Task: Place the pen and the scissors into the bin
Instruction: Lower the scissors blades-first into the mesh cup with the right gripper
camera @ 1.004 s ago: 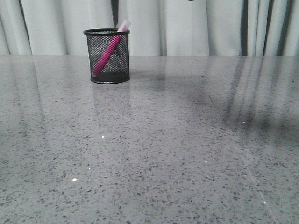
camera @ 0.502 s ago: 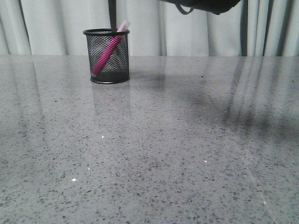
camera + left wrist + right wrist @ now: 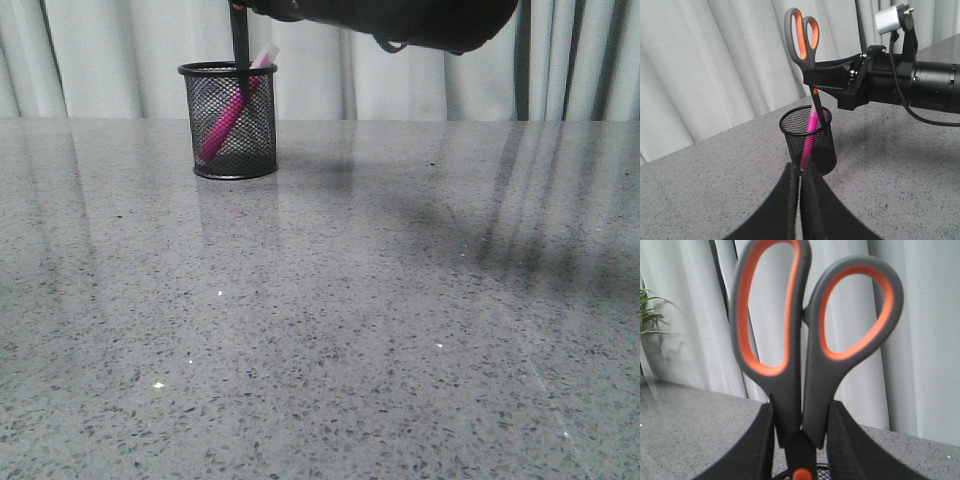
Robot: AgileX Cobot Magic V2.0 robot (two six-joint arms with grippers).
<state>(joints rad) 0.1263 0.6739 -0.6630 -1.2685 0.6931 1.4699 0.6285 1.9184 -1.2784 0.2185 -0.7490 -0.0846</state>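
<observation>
We see the right gripper (image 3: 816,80) pinching the scissors (image 3: 803,35) just below the handles, its two black fingers (image 3: 747,450) pressed against either side of the shanks. The scissors hang upright, handles up; the grey loops are lined in orange, with an orange pivot dot. Their dark pointed blades dip past the rim into the bin (image 3: 229,120). The bin is a black wire-mesh cylinder with a solid rim and base, standing on the table (image 3: 320,320). Inside it the pen (image 3: 228,118) leans, magenta with a whitish cap that sticks out above the rim. The left gripper (image 3: 801,200), seen near the bin, has its jaws pressed together on nothing. The table is grey, speckled and glossy; pale pleated curtains (image 3: 120,55) hang behind.
</observation>
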